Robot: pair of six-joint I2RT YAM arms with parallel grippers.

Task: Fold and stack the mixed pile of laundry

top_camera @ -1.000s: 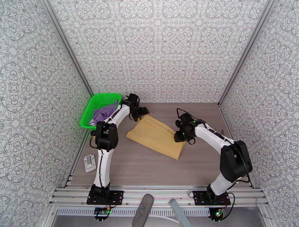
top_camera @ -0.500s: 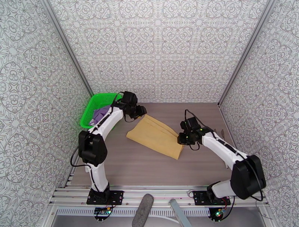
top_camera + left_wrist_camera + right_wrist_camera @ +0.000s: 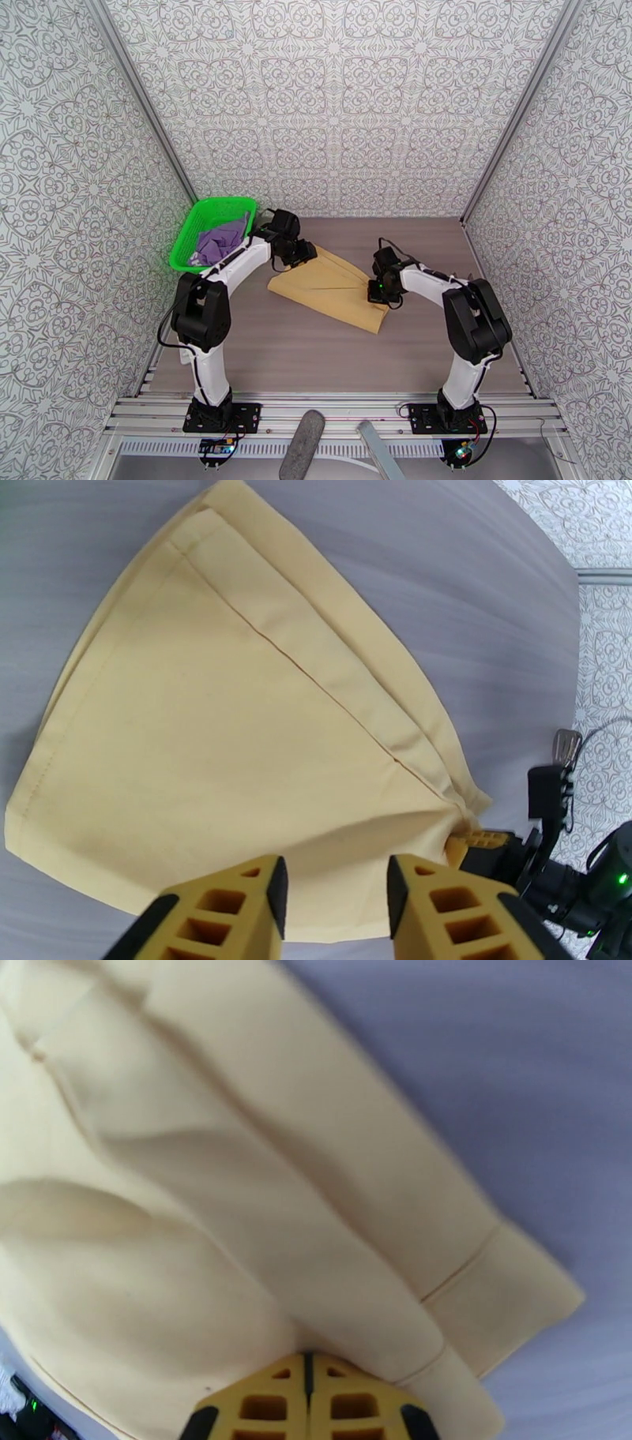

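Note:
The mustard-tan garment lies folded flat in the middle of the table, also seen close in the left wrist view and the right wrist view. My left gripper hovers at its far left corner; its yellow fingers stand apart with flat cloth showing in the gap. My right gripper is shut on the garment's right corner, and the cloth bunches up into its fingertips. The purple T-shirt lies crumpled in the green basket.
The green mesh basket sits at the far left of the table, just behind the left arm. The grey table runs bare toward the near rail. Patterned walls close in on three sides. A grey roll lies beyond the rail.
The right gripper closed on the garment's right corner and its arm drew in. The left gripper's jaws narrowed and moved onto the far left corner. The cloth near the right corner has puckered.

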